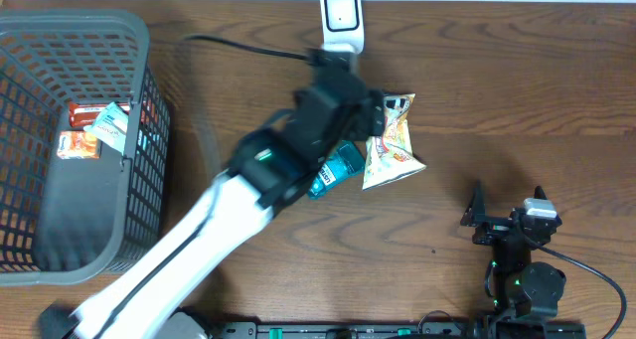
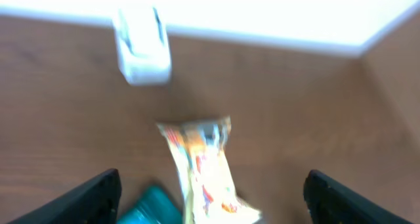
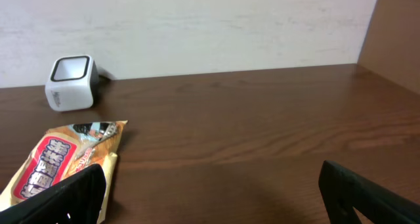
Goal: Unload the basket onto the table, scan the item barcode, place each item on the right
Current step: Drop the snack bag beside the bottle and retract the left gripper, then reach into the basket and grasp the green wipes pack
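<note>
Your left claw (image 2: 213, 201) is standing spread wide, its two fingers (image 2: 92, 198) far apart and pinching nothing. Directly beneath it, between those fingers, the snack packet (image 2: 200, 171) is lying flat on the table (image 2: 315, 106), and a teal packet (image 2: 154, 209) is resting just beside it, on the claw's left. Farther ahead of the claw, the white scanner (image 2: 141, 46) is sitting near the table's far edge, apart from the snack packet. Far off to the claw's left, a grey basket (image 1: 70, 19) is holding a few small packs (image 1: 91, 130). Your right claw (image 3: 216, 198) is gaping wide too, empty, sitting low over the table well off to the left claw's right.
</note>
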`<state>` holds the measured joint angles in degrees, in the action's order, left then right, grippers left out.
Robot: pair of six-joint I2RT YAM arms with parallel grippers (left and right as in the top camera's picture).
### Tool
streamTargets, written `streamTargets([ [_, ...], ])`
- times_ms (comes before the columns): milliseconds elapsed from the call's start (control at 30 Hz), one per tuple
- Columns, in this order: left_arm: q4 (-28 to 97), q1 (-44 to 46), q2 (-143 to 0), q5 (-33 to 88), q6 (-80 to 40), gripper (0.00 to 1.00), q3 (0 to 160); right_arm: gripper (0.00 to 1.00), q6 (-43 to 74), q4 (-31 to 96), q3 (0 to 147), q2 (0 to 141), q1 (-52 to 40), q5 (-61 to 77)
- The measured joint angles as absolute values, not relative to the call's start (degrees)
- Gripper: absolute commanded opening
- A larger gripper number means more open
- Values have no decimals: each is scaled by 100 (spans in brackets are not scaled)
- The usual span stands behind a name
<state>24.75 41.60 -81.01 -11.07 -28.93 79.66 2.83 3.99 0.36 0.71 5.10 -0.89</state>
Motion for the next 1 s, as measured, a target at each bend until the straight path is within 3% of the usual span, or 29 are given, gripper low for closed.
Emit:
streamTargets([
  [167, 2766, 3642, -6790, -2241, -2799, 91, 8020, 99, 283, 399, 36, 71, 510, -89],
  [500, 3599, 1538, -5468, -3210, -2757, 91, 8025, 99, 283, 399, 36, 71, 510, -89],
  [800, 4189, -449, -6176, -3262, -3577, 91, 8029, 99, 283, 399, 36, 71, 510, -91],
  [1000, 4252, -1424, -7100, -2381, -3940, 91, 8029, 99, 283, 399, 36, 71, 510, -89],
])
